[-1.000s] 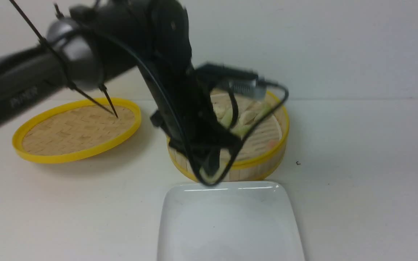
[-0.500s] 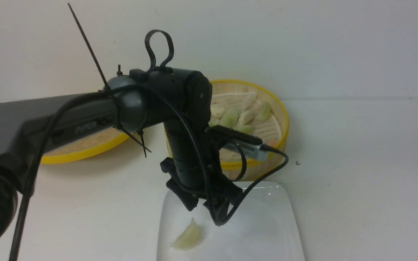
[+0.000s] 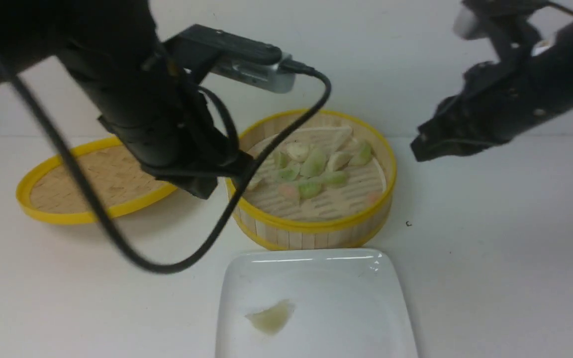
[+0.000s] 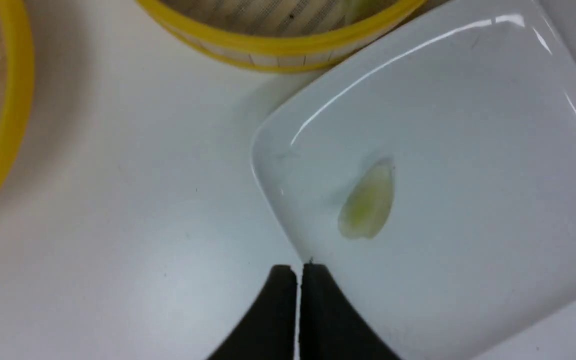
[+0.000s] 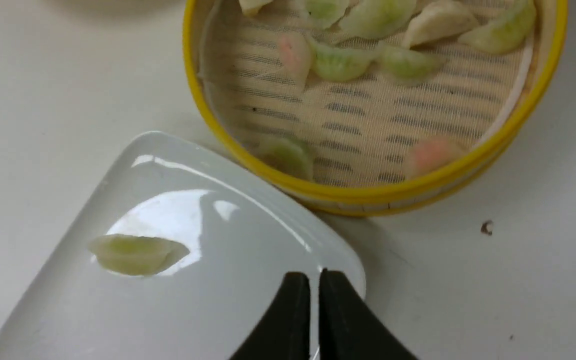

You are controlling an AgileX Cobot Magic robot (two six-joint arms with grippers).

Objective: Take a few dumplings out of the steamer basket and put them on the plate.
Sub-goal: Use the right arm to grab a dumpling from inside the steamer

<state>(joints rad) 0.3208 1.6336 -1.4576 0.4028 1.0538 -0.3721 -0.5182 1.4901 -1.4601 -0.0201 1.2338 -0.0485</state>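
My left pincer (image 4: pixel 298 272) and right pincer (image 5: pixel 315 277) are both clenched, empty. One dumpling (image 3: pixel 270 316) lies on the plate (image 3: pixel 316 256); the other dumplings (image 3: pixel 311 164) sit in the steamer basket (image 3: pixel 311 236). They look soft, light and slick, so I'd pinch gently across the plump middle.

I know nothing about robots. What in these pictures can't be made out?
- Front view: the left arm covers the left rim of the steamer basket, maybe hiding dumplings there.
- Front view: the frame cuts off the near edge of the plate.
- Right wrist view: the frame cuts off the basket's far side, so no full dumpling count.
- Dark speck on the table: too small to identify.
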